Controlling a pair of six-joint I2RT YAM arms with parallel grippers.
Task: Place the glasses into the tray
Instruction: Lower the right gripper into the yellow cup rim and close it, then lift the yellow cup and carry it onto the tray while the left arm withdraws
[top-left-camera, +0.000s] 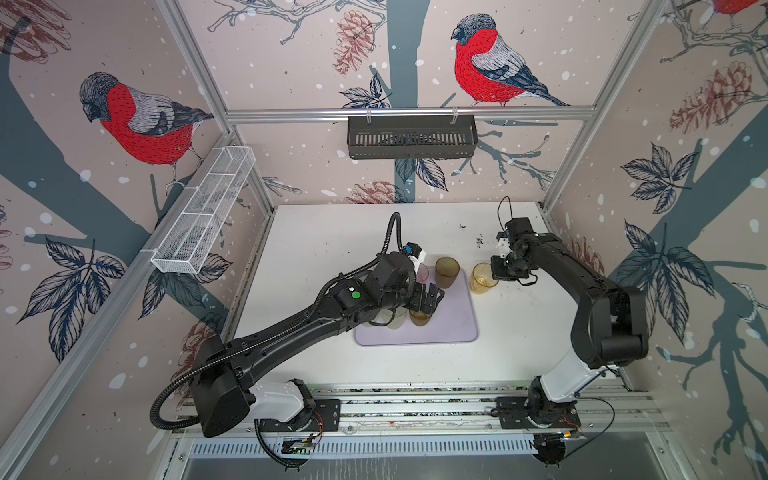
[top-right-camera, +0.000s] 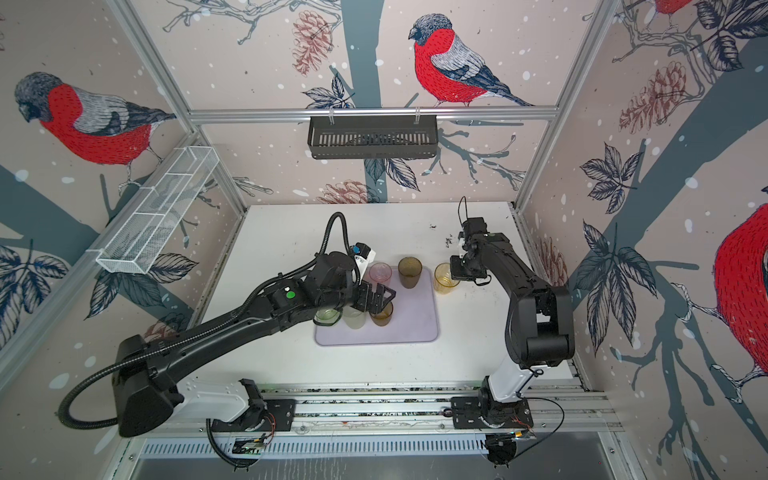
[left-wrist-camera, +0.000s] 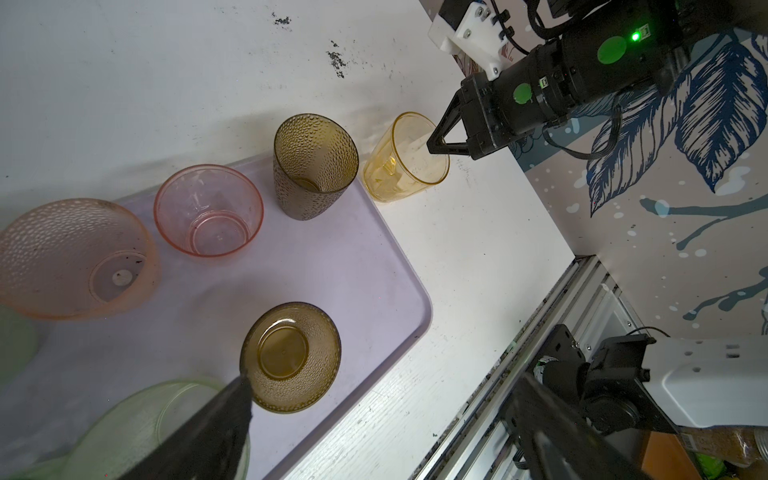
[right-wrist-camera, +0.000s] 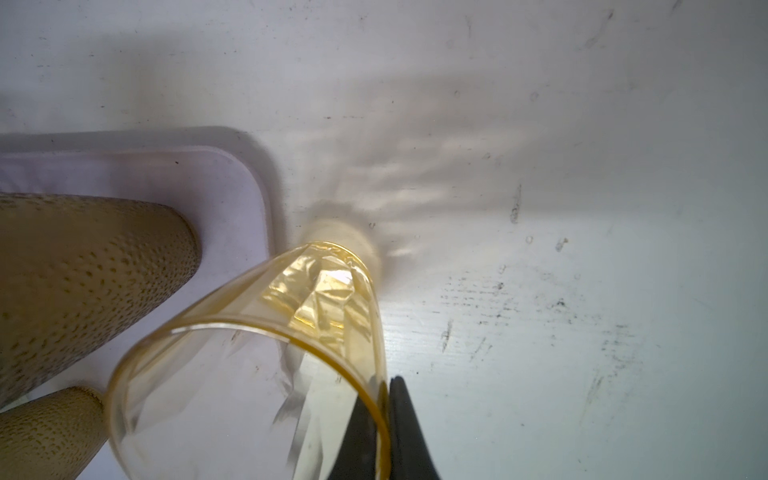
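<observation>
Beside the tray, we see our right tool clamped on the rim of the yellow-amber glass, our left tool spread open above the tray.

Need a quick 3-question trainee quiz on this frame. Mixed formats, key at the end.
1. True or false: the yellow glass is inside the tray.
2. Which gripper is shut on the yellow glass's rim? A) left gripper B) right gripper
3. Fill in: the left gripper hangs above the tray with its jaws ____.

Key
1. False: it is outside, beside the tray.
2. B
3. open
</observation>
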